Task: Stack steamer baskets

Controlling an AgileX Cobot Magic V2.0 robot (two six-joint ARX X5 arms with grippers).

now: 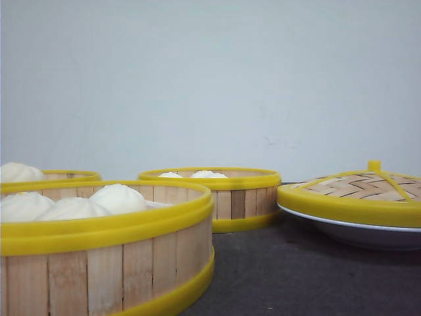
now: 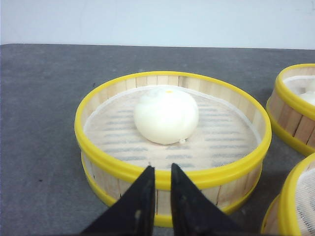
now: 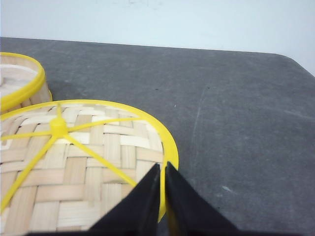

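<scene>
Three steamer baskets stand on the dark table. The near-left basket (image 1: pixel 105 263) holds three white buns, the middle basket (image 1: pixel 227 197) holds two, and the far-left basket (image 1: pixel 69 176) shows one. In the left wrist view my left gripper (image 2: pixel 162 168) hangs just in front of the near wall of a one-bun basket (image 2: pixel 118 168). Its black fingers are almost together, with only a narrow slit and nothing between them. My right gripper (image 3: pixel 162 165) is shut and empty over the rim of the woven lid (image 3: pixel 74 162). Neither gripper shows in the front view.
The domed lid (image 1: pixel 358 191) with its yellow knob rests on a white plate (image 1: pixel 358 236) at the right. Two more baskets edge the left wrist view (image 2: pixel 295 108) (image 2: pixel 290 206). A basket (image 3: pixel 19 83) lies beside the lid. Bare grey table (image 3: pixel 236 123) lies beyond the lid.
</scene>
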